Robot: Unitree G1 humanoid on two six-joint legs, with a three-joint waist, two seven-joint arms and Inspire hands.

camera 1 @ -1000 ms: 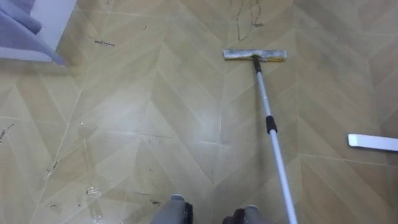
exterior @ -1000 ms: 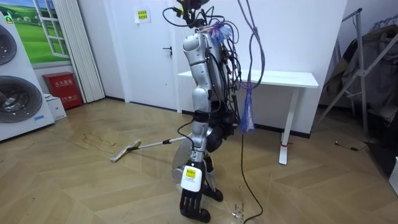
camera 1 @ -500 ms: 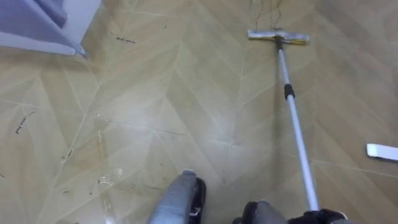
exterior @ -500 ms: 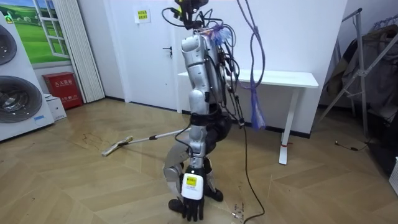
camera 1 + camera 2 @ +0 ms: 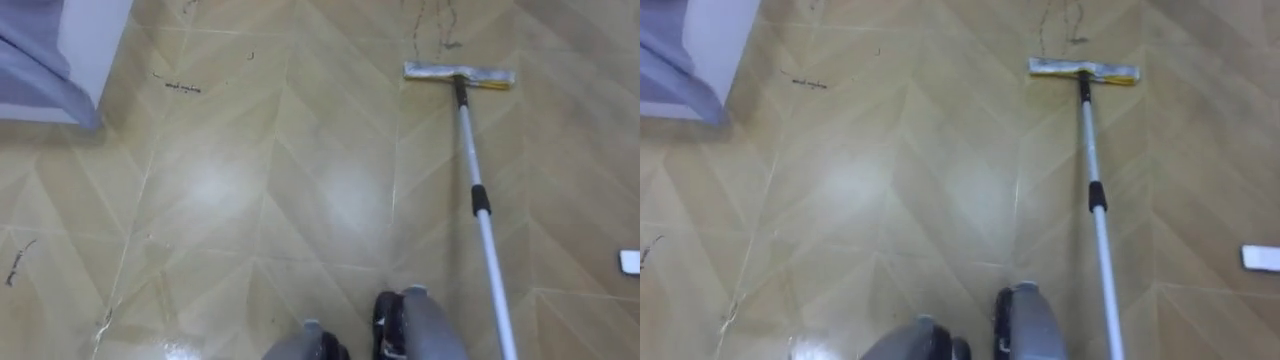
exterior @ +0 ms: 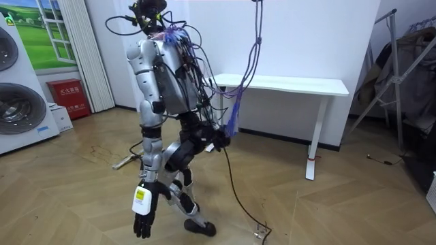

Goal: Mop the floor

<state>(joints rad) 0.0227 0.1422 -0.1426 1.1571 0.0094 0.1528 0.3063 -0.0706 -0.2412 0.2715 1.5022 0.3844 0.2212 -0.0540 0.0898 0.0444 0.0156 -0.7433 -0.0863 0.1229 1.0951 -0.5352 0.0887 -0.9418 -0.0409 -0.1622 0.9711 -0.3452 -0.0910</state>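
A mop lies out in front of me on the wooden floor. Its flat pale head (image 5: 459, 75) rests far ahead, just below dark scribbled marks (image 5: 432, 22). The white pole (image 5: 484, 230) with a black collar runs back past my right foot and out of the picture's lower edge. In the room view the mop head (image 6: 122, 164) shows low at the room view's left of my legs. My left hand (image 6: 142, 222) hangs open by my leg, holding nothing. I stand mid-stride, facing the room view's left.
More dark marks (image 5: 183, 87) sit on the floor ahead left. A white unit with purple cloth (image 5: 55, 55) stands at far left, a small white object (image 5: 630, 262) at the right edge. Behind me is a white table (image 6: 286, 85); washing machines (image 6: 20, 102) stand at the room view's left.
I have walked towards the room view's left and turned. The mop head has slid a little farther that way along the floor. The eye views shifted with my steps.
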